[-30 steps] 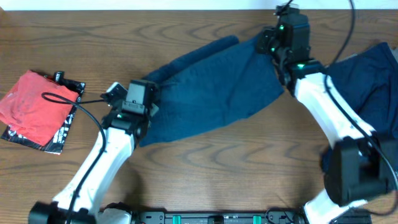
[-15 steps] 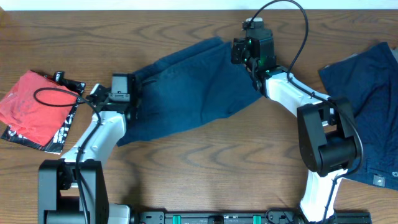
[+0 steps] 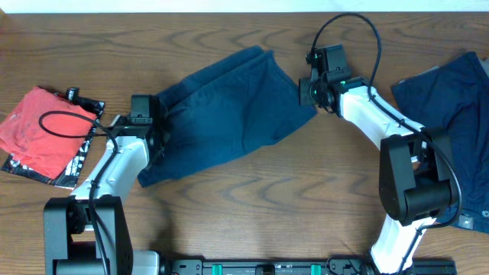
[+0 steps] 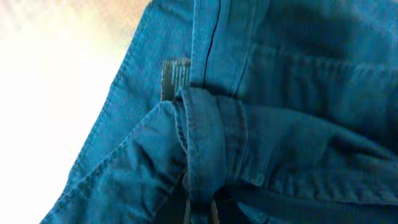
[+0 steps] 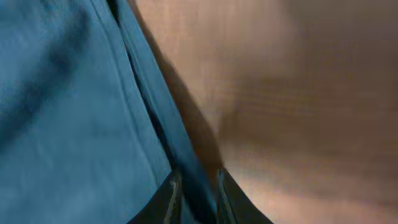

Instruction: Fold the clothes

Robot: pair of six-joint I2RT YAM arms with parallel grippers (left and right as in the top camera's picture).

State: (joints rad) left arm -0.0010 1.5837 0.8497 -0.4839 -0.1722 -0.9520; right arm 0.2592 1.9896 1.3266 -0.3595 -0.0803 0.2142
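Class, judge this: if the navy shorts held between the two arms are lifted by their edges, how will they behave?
Probably floppy: the shorts bunch into folds at the left jaws, so the middle would sag. Likely not slippery: the cloth looks matte and woven. The stitched hem seems thicker, perhaps a firmer hold.
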